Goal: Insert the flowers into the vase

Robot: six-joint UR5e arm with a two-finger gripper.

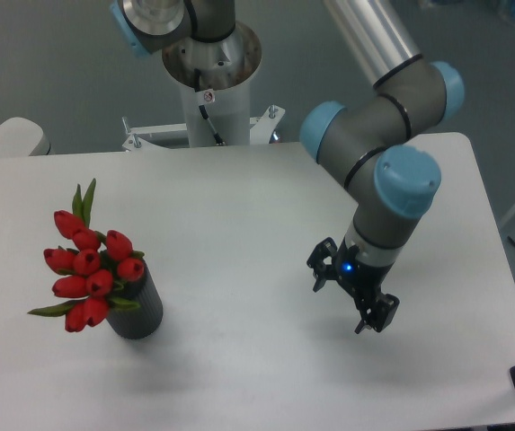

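Note:
The flowers (88, 269), a bunch of red tulip buds with green leaves, stand in the vase (138, 308), a dark ribbed cylinder at the left of the white table. The buds lean out to the left over the vase's mouth; the stems are hidden inside it. My gripper (351, 301) hangs over the right half of the table, far to the right of the vase. Its two black fingers are spread apart and hold nothing.
The white table (239, 206) has rounded corners, with its right edge near the gripper. The arm's base column (210, 81) stands behind the table's back edge. A pale rounded object (10, 136) sits at the far left.

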